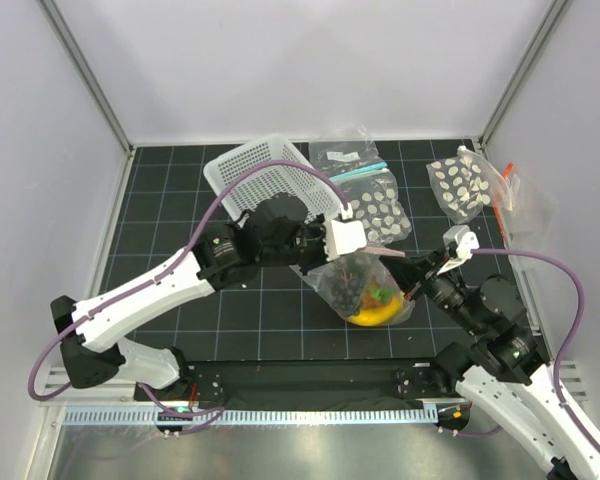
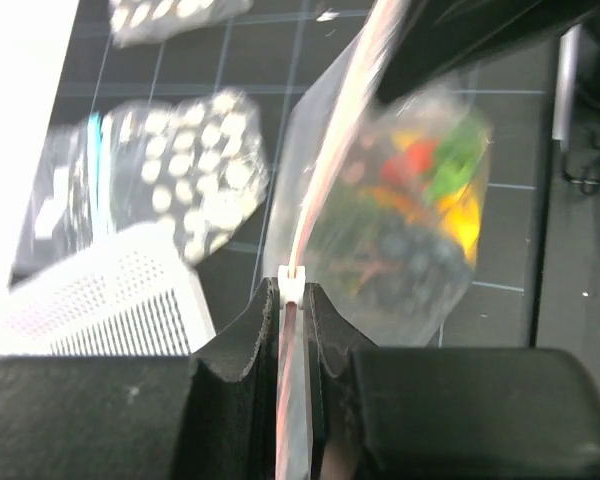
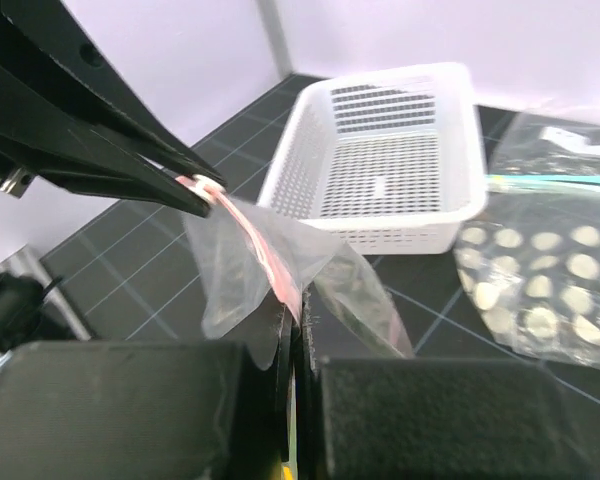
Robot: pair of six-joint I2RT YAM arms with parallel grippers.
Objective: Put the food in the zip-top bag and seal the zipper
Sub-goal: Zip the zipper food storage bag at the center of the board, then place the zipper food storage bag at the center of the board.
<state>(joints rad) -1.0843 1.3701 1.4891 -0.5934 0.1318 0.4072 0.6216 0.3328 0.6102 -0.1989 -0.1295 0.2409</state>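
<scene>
The clear zip-top bag (image 1: 365, 290) hangs between my two grippers above the mat. Inside it I see dark grapes (image 1: 345, 285), a yellow banana (image 1: 373, 315) and a bit of red and green food (image 1: 382, 293). My left gripper (image 1: 370, 250) is shut on the pink zipper (image 1: 390, 255) at its left end. In the left wrist view the left gripper (image 2: 295, 305) pinches a small white slider (image 2: 294, 283), with the food (image 2: 420, 200) beyond. My right gripper (image 1: 417, 280) is shut on the zipper's other end, and the right wrist view shows it (image 3: 300, 320) pinching the zipper (image 3: 270, 255).
A white mesh basket (image 1: 270, 175) stands at the back left. A dotted clear bag with a teal strip (image 1: 350, 160) and a dotted bag with an orange strip (image 1: 465, 185) lie behind the held bag.
</scene>
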